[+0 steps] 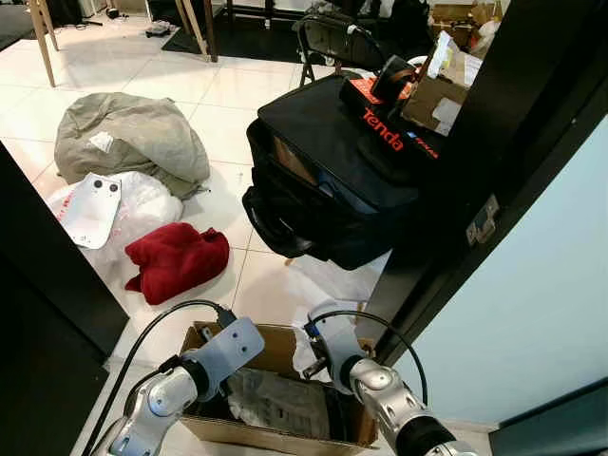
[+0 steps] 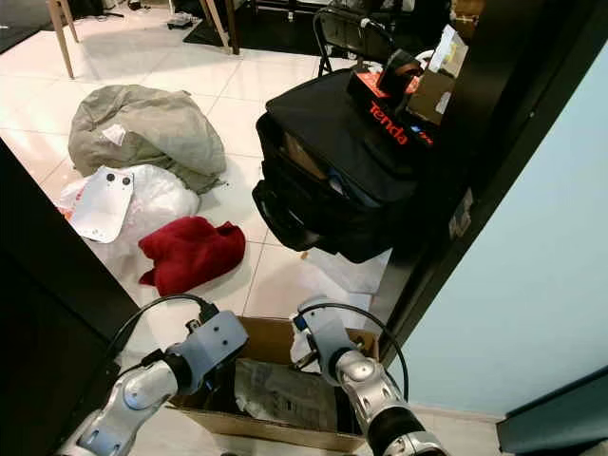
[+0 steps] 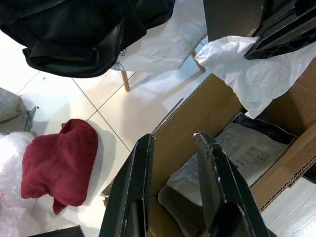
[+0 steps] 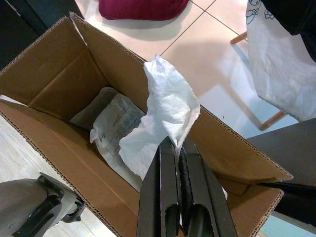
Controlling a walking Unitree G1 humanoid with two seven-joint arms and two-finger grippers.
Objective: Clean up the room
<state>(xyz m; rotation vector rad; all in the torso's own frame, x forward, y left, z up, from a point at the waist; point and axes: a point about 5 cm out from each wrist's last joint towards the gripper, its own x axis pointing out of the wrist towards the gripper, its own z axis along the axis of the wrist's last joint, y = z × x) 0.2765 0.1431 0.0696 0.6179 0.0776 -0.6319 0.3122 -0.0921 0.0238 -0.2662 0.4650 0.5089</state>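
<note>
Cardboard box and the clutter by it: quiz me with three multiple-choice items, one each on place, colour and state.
1. Where does the cardboard box sit?
A) on the black bag
B) on the floor below both arms
C) on a chair

2. What colour is the crumpled cloth on the tiles?
A) red
B) blue
C) yellow

3. What is the right pincer doing?
A) open and empty
B) shut on the white paper
C) gripping the cloth

Answers: 1 B, the box lies under the arms in the eye views. 2 A, it is dark red. 3 B, its fingers pinch the paper over the box.
</note>
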